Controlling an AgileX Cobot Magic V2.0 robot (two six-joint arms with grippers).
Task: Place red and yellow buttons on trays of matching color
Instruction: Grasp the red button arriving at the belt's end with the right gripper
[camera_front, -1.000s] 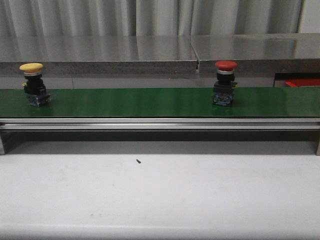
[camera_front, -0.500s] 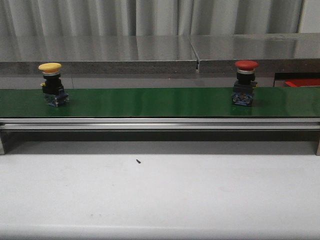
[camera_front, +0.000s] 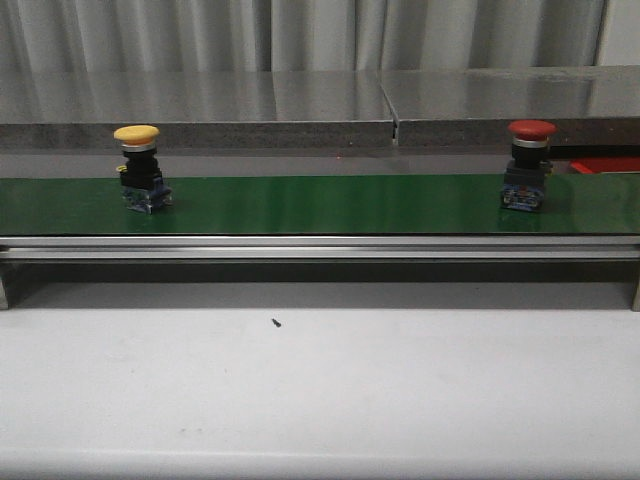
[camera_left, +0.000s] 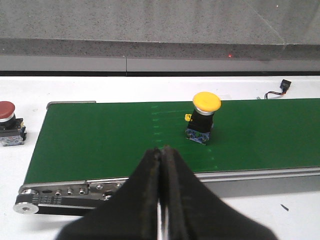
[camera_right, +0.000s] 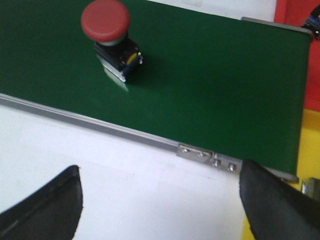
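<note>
On the green conveyor belt (camera_front: 320, 205), the yellow button (camera_front: 140, 168) at 9 o'clock and red button (camera_front: 528, 166) at 3 o'clock have both drifted rightward, nearing pickup, while the left gripper (camera_left: 161, 165) is pressed together and the right gripper (camera_right: 160, 200) spread wide.

Yellow button (camera_front: 137, 134), red button (camera_front: 531, 129), green belt (camera_front: 330, 204).
</note>
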